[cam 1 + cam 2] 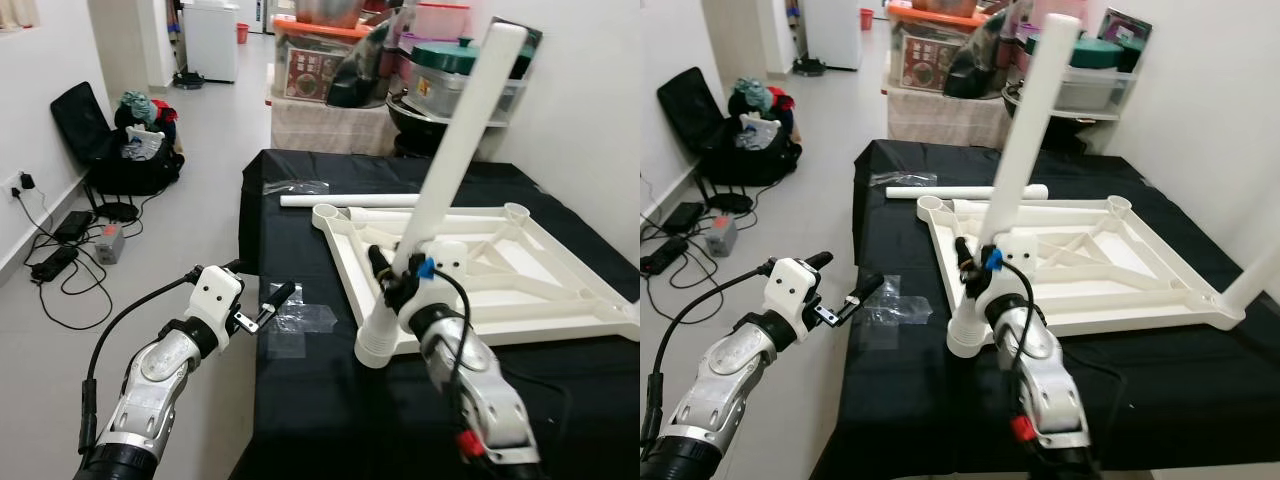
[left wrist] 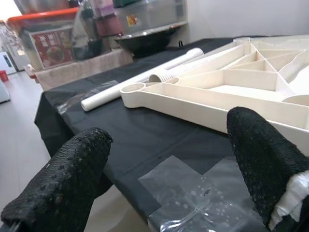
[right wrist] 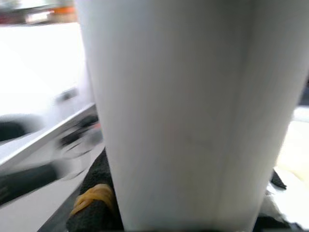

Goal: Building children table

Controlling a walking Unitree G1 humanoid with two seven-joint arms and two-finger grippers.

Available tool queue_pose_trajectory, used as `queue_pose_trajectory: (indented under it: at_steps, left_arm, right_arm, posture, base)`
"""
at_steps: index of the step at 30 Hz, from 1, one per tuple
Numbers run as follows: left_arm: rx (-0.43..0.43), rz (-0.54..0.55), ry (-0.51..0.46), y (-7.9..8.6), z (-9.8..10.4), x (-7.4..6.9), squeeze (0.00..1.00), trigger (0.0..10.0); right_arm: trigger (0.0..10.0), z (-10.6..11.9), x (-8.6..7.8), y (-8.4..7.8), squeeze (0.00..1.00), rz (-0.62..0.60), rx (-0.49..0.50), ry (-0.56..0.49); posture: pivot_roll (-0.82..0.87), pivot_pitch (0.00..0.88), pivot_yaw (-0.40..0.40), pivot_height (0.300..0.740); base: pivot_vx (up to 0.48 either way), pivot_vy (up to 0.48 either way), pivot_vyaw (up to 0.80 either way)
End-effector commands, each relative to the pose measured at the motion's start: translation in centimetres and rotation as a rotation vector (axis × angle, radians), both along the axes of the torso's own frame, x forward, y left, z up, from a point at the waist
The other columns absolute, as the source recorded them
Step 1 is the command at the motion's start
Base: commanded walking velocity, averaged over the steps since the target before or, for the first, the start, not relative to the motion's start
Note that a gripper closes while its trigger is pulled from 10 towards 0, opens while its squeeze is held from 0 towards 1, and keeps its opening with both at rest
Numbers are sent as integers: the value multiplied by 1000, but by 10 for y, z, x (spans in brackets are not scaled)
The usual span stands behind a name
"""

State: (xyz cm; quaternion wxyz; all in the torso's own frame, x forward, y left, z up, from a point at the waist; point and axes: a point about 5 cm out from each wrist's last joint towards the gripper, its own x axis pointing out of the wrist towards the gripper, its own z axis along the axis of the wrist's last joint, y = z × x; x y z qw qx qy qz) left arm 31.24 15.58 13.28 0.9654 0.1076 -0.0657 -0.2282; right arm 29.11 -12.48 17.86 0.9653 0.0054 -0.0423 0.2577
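While right tool (image 1: 398,275) clamps tilted white leg (image 1: 455,150) at tabletop (image 1: 520,262) corner socket — left tool (image 1: 262,305) hovers, fingers apart, over counter (image 1: 310,400) edge.

A lived-in home: a tiled floor with a white fridge (image 1: 210,38) down the hall, stacked pots (image 1: 445,75) and storage boxes (image 1: 320,55) on a cloth-covered side table, a bag of clothes (image 1: 140,135) on the floor, and chargers (image 1: 60,245) trailing from a wall socket (image 1: 15,185).
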Motion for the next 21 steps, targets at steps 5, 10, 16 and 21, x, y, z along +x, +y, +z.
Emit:
queue_pose_trajectory:
  at_steps: [5, 10, 16, 21]
  left_arm:
    - [-5, -18, 1, -6, 1, 4, 0, 10000]
    - [-9, -10, 3, -4, 0, 0, 0, 10000]
    - [-7, 4, 11, 0, -3, -3, 0, 10000]
    - [-8, 4, 10, 0, -2, -2, 0, 10000]
  right_arm:
    - [10000, -18, -24, 20, 0, 426, 32, 137]
    - [10000, -13, -25, 18, 0, 498, 78, 132]
    - [10000, -12, -21, 20, 0, 547, 109, 125]
    - [10000, -14, -21, 20, 0, 558, 109, 127]
  posture:
    - [48, 0, -100, 740]
    - [59, 0, -109, 740]
    - [66, 0, -116, 740]
    - [67, 0, -115, 740]
  base:
    - [0, 0, 0]
    - [0, 0, 0]
    - [0, 0, 0]
    - [0, 0, 0]
